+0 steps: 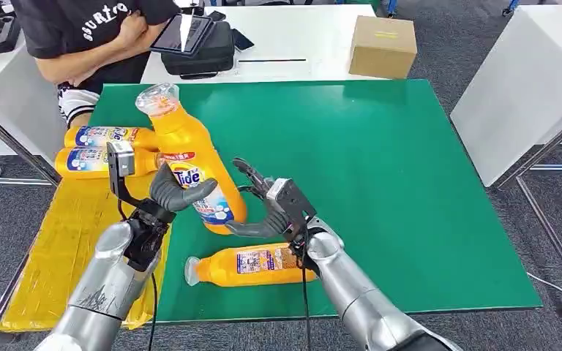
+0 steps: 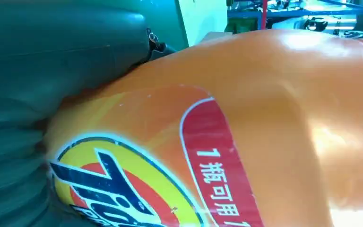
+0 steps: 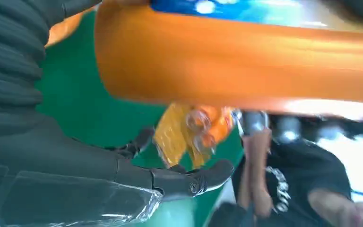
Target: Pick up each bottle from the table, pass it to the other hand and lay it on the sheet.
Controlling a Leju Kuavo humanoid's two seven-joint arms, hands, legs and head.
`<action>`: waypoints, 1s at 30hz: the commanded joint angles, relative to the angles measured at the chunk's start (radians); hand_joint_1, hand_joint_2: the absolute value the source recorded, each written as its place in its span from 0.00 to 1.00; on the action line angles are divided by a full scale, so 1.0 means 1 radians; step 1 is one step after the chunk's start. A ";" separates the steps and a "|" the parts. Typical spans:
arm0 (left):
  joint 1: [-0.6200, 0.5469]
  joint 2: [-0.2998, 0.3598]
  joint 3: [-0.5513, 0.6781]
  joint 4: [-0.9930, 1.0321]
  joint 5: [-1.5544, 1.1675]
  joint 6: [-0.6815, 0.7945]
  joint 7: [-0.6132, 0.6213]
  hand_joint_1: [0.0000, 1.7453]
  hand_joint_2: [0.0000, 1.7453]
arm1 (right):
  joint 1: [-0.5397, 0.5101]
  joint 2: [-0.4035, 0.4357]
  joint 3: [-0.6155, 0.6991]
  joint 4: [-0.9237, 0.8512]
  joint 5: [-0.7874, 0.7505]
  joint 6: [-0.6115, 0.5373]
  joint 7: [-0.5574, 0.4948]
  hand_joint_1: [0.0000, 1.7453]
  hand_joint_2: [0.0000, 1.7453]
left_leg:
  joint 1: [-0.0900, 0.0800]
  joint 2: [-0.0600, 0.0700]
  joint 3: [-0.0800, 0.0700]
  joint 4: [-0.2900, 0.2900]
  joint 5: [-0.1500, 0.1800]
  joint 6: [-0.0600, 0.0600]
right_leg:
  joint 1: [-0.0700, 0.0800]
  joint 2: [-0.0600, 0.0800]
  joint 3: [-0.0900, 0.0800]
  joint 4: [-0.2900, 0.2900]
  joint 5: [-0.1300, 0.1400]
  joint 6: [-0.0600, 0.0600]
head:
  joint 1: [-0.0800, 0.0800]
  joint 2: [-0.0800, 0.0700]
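Observation:
My left hand (image 1: 162, 196) grips a large orange Tide bottle (image 1: 190, 157) around its labelled middle and holds it tilted above the green table (image 1: 410, 183), cap end away from me. Up close the bottle's label (image 2: 170, 165) rests against the grey hand. My right hand (image 1: 269, 208) is open beside the bottle's base, fingers spread around it without closing; its thumb (image 3: 189, 182) touches the bottle (image 3: 246, 61). Another orange bottle (image 1: 249, 265) lies on the table under my right wrist. Two more bottles (image 1: 102, 137) (image 1: 91, 162) lie on the yellow sheet (image 1: 58, 248).
A person in a black shirt (image 1: 80, 29) stands at the table's far left corner. Behind the green table are a black bag with a tablet (image 1: 197, 44) and a cardboard box (image 1: 383, 45). A white table (image 1: 527, 80) stands to the right.

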 commanded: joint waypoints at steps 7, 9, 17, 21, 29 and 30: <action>0.017 -0.002 0.069 -0.047 -0.052 0.043 0.014 1.00 1.00 | 0.141 -0.077 -0.021 -0.395 0.127 -0.183 0.062 0.00 1.00 | 0.001 -0.002 0.001 0.000 0.000 -0.001 | 0.001 -0.003 0.002 -0.001 -0.001 -0.003 | 0.000 0.000; 0.025 -0.002 0.092 -0.058 -0.062 0.057 0.014 1.00 1.00 | 0.175 -0.085 -0.020 -0.484 0.160 -0.232 0.084 0.00 1.00 | 0.001 -0.001 0.002 0.000 -0.001 -0.001 | 0.002 -0.003 0.003 -0.001 -0.001 -0.005 | 0.000 0.000; 0.009 0.012 0.184 -0.077 -0.270 0.286 -0.036 1.00 1.00 | 0.302 -0.153 -0.016 -0.753 0.252 -0.397 0.078 0.00 1.00 | 0.001 -0.001 -0.001 0.000 0.000 -0.001 | 0.001 -0.002 0.000 -0.001 0.000 -0.002 | 0.000 0.000; 0.002 0.016 0.196 -0.072 -0.380 0.396 -0.056 1.00 1.00 | 0.309 -0.158 -0.010 -0.767 0.285 -0.438 0.079 0.00 1.00 | 0.001 -0.001 0.000 0.001 -0.001 -0.001 | 0.002 -0.003 0.001 0.000 -0.001 -0.004 | 0.000 0.000; -0.051 0.104 0.228 0.035 -0.782 0.648 -0.078 1.00 1.00 | 0.351 -0.223 0.055 -0.791 0.375 -0.545 0.079 0.00 1.00 | 0.001 0.000 0.001 -0.001 0.000 -0.001 | 0.001 -0.001 0.001 -0.001 0.000 -0.003 | 0.000 0.000; -0.051 0.104 0.228 0.035 -0.782 0.648 -0.078 1.00 1.00 | 0.351 -0.223 0.055 -0.791 0.375 -0.545 0.079 0.00 1.00 | 0.001 0.000 0.002 -0.001 -0.001 -0.002 | 0.002 -0.002 0.003 -0.001 -0.001 -0.005 | 0.000 0.000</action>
